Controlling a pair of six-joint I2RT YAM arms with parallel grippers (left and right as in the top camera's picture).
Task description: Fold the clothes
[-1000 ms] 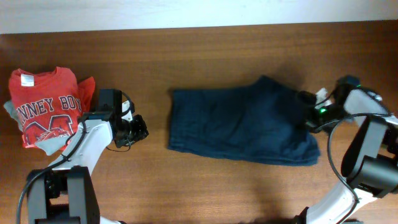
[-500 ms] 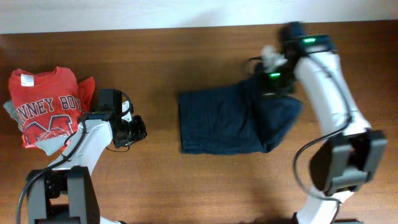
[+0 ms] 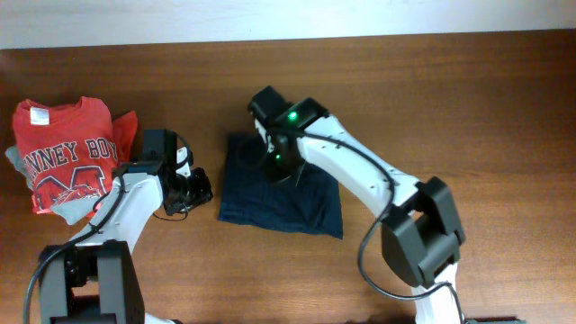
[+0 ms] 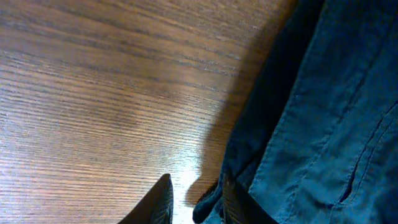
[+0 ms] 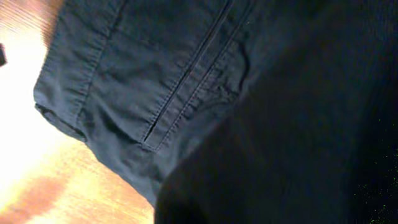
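here the navy shorts (image 3: 306, 202) lie doubled over in the middle of the desk (image 3: 450, 90), so one fold looks done. the right fingers (image 3: 277, 166) are raised at the cloth, which hides their grip, so i cannot tell. the left fingers (image 3: 200, 187) rest apart beside the hem. next probably calls for releasing, then another fold.

red T-shirt (image 3: 67, 153) is lying bunched, white lettering facing up, to the left of the left fingers (image 4: 160, 200) | grey garment (image 3: 65, 214) is peeking from beneath it | wooden worktop (image 3: 405, 81) is carrying both, showing bare grain beside the fingers
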